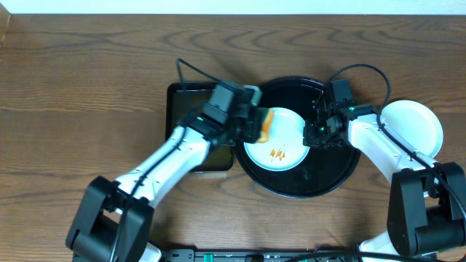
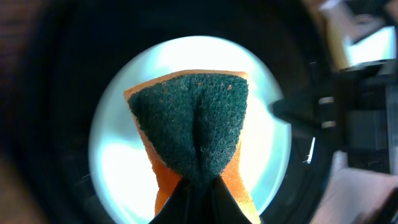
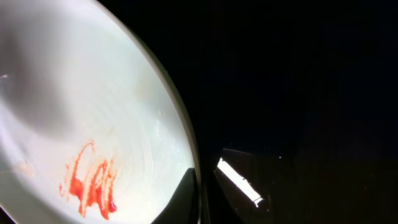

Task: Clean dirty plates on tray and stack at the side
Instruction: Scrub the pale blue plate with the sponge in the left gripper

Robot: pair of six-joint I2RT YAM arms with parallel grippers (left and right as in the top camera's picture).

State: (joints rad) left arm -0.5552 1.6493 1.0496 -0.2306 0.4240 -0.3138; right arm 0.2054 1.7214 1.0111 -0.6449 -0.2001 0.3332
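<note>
The dirty plate (image 1: 287,132) lies flat and face up inside the black tray (image 1: 331,171), directly under my left hand (image 1: 253,121) and just inboard of my right hand (image 1: 314,132). Being round, it has no long axis to line up. What matters is that its soiled face points up at the sponge (image 1: 263,125).

I judge the task as partly done. One white plate (image 1: 413,127) sits on the counter (image 1: 87,87) out beyond my right hand, and it looks clean. I cannot tell whether another lies beneath it. The plate on the tray still carries its orange-red sauce (image 1: 278,153), so scrubbing, lifting out and stacking all remain for it.

My left hand is pinched tight on the sponge, green scouring face (image 2: 193,121) away from the plate. The sponge reaches out ahead of the fingertips (image 2: 180,199), hanging over the far half of the plate, away from the smear.

My right hand (image 3: 200,198) is nearly closed, with the plate's rim (image 3: 186,134) running down between its tips. I take that as a grip steadying the plate. The sauce (image 3: 90,183) lies just to that hand's inner side.

The rectangular tray (image 1: 180,102) sits behind my left hand, under the forearm.
</note>
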